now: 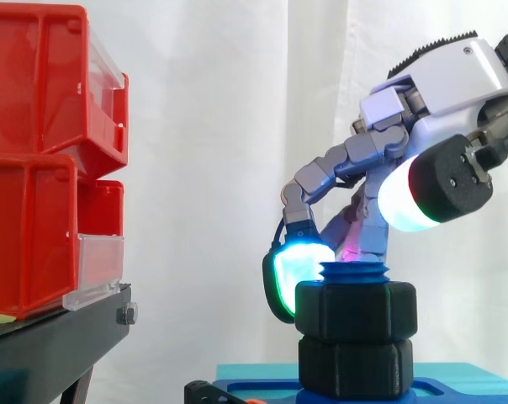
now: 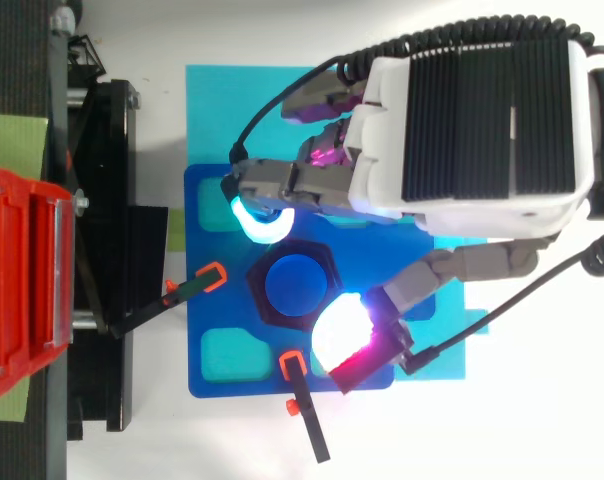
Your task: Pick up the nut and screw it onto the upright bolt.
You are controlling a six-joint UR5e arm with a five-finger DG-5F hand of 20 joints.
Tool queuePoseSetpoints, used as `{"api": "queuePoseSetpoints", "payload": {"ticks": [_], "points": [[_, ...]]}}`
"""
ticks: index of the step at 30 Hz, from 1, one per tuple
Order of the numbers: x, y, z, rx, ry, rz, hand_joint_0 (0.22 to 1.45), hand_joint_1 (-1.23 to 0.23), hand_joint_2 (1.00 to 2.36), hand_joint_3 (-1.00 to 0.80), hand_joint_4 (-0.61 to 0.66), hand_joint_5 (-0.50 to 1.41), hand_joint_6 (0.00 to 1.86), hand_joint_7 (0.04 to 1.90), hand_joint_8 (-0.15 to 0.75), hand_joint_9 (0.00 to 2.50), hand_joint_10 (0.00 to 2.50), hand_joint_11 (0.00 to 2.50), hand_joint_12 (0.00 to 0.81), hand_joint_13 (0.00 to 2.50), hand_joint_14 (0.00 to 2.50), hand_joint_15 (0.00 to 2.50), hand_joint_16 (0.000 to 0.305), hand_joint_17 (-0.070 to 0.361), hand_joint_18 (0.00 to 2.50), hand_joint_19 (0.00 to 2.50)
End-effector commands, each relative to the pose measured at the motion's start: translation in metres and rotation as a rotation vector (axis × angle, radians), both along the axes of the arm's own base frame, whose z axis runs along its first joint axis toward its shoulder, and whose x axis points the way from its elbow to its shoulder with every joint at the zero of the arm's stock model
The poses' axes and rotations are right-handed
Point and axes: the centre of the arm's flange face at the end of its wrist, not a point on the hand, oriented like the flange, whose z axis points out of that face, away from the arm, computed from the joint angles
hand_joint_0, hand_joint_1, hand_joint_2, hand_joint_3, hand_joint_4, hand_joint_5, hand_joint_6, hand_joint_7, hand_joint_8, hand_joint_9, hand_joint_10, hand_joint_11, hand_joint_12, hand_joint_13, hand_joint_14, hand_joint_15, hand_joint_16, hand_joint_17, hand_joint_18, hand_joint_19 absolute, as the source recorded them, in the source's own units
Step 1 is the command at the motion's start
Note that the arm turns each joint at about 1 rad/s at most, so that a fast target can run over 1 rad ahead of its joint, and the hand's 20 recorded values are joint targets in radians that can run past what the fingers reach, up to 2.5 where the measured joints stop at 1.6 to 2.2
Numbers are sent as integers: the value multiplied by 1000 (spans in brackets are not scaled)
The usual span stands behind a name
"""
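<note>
So the pick-up part looks done. The black nut (image 1: 355, 310) is already on the upright blue bolt (image 1: 355, 271), in the middle of the blue board (image 2: 247, 385) that lies on a teal mat (image 2: 212, 100) on the desk. In the side view a few turns of thread poke out above the nut. Its underside looks like it's touching, or near enough, a second black hex piece (image 1: 355, 366) lower on the bolt. From above, the end of the bolt shows as a blue disc inside the hex ring.

The hand (image 2: 482, 120) reaches in from the far side of the desk from the red bins (image 1: 35, 151) and hangs right over and around the nut. Honestly I can't tell whether it has a real grip on it or is just resting there between turns.

My read is that the threading is mostly finished, since the nut seems about as far down as it can go. What's left is maybe a last snug turn, then letting go and pulling clear. Two orange clamps (image 2: 210, 277) hold the board down, so it shouldn't shift.
</note>
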Motion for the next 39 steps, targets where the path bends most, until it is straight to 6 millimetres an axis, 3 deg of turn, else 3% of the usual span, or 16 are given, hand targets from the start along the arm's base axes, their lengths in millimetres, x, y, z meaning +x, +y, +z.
{"api": "queuePoseSetpoints", "payload": {"ticks": [1, 4, 13, 23, 30, 39], "points": [[-3, -5, -6, -9, 20, -1, 516, -382, 1000, -500, 122, 76, 503, 1385, 210, 1129, 0, 0, 152, 904, 0, 0, 11, 24, 586, 0], [-7, -13, -19, -13, 46, -10, 520, -386, 1000, -500, 90, 88, 501, 1422, 202, 1180, 0, 0, 138, 975, 0, 0, 10, 22, 686, 43], [-9, -28, -17, -17, 45, -18, 514, -385, 1000, -500, 141, 47, 504, 1341, 217, 1173, 0, 0, 147, 969, 0, 0, 13, 29, 677, 60], [-12, -48, -14, -17, 40, -6, 510, -384, 1000, -500, 229, -18, 504, 1059, 220, 1140, 0, 0, 155, 943, 0, 0, 16, 35, 649, 73], [-19, -56, 1, -51, 30, -2, 502, -384, 1000, -500, 218, -60, 504, 927, 220, 1058, 0, 0, 179, 867, 0, 0, 18, 41, 568, 70], [-41, -64, 36, -93, 39, 2, 496, -401, 1000, -500, 207, -101, 503, 855, 215, 819, 0, 0, 229, 684, 0, 0, 21, 47, 364, 0]]}}
